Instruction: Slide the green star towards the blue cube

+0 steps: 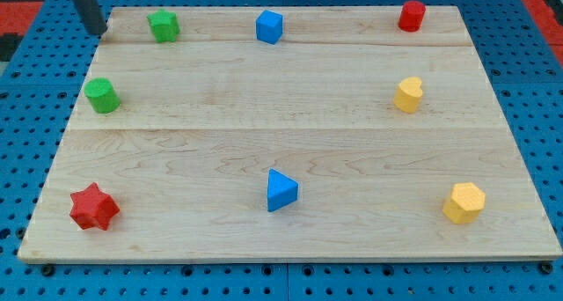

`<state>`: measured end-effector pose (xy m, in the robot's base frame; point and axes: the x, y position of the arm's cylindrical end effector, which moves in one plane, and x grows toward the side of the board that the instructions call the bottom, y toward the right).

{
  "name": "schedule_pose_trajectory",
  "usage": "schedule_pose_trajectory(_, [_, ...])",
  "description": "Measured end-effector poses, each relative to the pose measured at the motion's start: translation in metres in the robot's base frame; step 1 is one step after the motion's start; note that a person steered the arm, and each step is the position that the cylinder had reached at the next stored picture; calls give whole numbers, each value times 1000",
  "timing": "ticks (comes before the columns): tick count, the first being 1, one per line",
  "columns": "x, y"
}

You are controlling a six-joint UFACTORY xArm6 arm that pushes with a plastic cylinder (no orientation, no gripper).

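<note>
My tip point(99, 33), upper left, apparently just clear of green star point(164, 25); blue cube point(269, 26) further right. No claw fitted.

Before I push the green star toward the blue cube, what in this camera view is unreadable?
- My tip: the rod's upper part is cut off by the view's top edge; contact with the board cannot be told.
- Green star: points are too blurred to confirm its shape.
- Blue cube: far faces are hidden by itself.
</note>
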<state>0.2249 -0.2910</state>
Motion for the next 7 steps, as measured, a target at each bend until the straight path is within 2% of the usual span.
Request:
schedule_pose_trajectory(1, [15, 79])
schedule_pose_trajectory(2, [93, 206])
schedule_pose_trajectory(3, [111, 127])
schedule_pose_trajectory(4, [49, 67])
schedule_pose_trajectory(6, [1, 108])
schedule_pose_trajectory(7, [-1, 173])
